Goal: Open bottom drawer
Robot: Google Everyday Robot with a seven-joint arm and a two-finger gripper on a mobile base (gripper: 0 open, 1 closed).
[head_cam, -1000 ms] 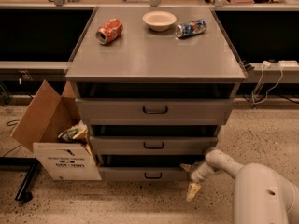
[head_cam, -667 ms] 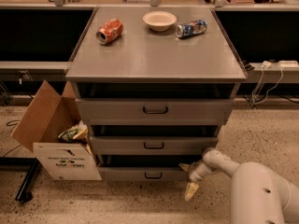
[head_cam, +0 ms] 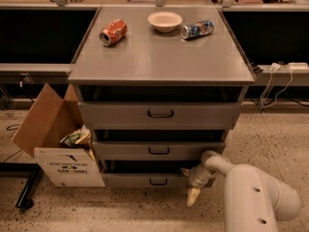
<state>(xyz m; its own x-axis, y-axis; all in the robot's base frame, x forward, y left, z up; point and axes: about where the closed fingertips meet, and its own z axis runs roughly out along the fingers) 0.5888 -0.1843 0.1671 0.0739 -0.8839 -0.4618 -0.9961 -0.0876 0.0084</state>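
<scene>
The bottom drawer (head_cam: 140, 180) is the slimmest grey front, low on the cabinet, with a small black loop handle (head_cam: 158, 181). It stands slightly out, with a dark gap above it. My gripper (head_cam: 188, 186) is at the drawer front's right end, to the right of the handle and apart from it. It is open and empty: one tan finger (head_cam: 193, 196) hangs down below the front and the other tip (head_cam: 185, 170) shows above it. My white arm (head_cam: 251, 197) comes in from the lower right.
The mid-sized drawer (head_cam: 159, 150) and the tallest drawer (head_cam: 159, 114) are above. On the cabinet top lie a red can (head_cam: 113, 32), a white bowl (head_cam: 164, 21) and a blue can (head_cam: 197, 29). An open cardboard box (head_cam: 58, 149) stands at the left.
My gripper and arm have shifted slightly left along the bottom drawer front, toward the handle. The drawers have not visibly moved.
</scene>
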